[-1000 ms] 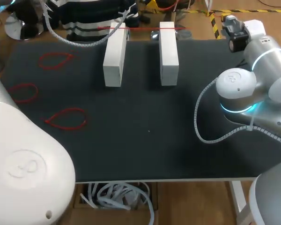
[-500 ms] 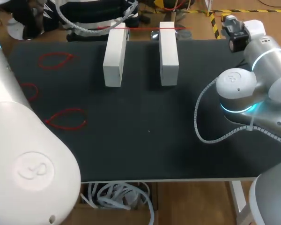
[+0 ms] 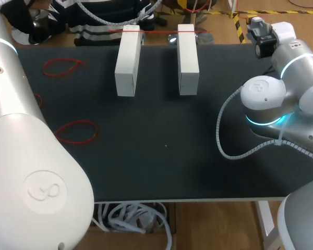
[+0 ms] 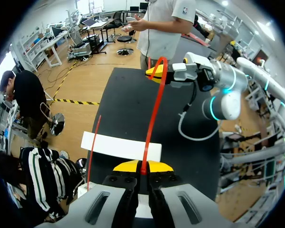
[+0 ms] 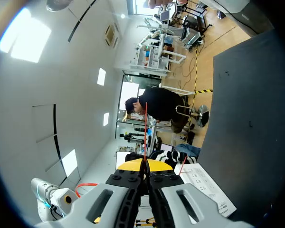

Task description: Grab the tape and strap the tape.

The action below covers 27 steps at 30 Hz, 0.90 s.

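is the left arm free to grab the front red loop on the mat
Probably not: its fingers are shut on the red strap, so it would have to let go before taking the loop.

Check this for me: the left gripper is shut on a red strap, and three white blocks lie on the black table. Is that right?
Not quite. The head view shows two blocks, not three. The rest holds: the left gripper is shut on a red strap, and the blocks lie on the black table.
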### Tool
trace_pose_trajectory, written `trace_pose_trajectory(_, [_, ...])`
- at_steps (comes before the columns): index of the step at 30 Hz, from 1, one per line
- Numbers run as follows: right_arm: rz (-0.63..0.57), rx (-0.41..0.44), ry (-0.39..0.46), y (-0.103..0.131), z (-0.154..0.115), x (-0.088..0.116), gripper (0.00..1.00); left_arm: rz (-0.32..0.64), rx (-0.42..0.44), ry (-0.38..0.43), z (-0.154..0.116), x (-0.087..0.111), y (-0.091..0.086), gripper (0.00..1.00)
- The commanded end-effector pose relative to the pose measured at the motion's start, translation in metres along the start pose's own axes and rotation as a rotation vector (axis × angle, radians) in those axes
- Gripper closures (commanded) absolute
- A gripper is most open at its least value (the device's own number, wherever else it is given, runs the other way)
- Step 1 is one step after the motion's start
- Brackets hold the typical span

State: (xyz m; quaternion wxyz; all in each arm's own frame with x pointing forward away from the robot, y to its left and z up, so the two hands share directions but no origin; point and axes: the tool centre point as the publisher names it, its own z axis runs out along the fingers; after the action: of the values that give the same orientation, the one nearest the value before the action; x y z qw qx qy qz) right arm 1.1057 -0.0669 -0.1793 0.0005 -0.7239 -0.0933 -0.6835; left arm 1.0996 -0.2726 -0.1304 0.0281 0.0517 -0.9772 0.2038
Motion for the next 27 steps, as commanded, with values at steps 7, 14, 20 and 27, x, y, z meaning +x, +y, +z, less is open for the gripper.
trace_pose_trajectory(7, [-0.001, 0.0, -0.002, 0.0, 0.001, 0.001, 1.0, 0.001, -0.052, 0.011, 0.0, -0.005, -0.003, 1.0])
trace_pose_trajectory(14, [-0.158, -0.117, -0.082, 0.029, 0.0, 0.001, 1.0, 0.001, -0.052, 0.011, 0.0, -0.005, -0.003, 1.0])
trace_pose_trajectory(20, [-0.34, -0.152, -0.161, 0.041, -0.001, 0.005, 1.0, 0.001, -0.052, 0.011, 0.0, -0.005, -0.003, 1.0])
trace_pose_trajectory(27, [-0.659, -0.067, -0.226, 0.052, 0.002, 0.018, 1.0, 0.001, -0.052, 0.011, 0.0, -0.005, -0.003, 1.0])
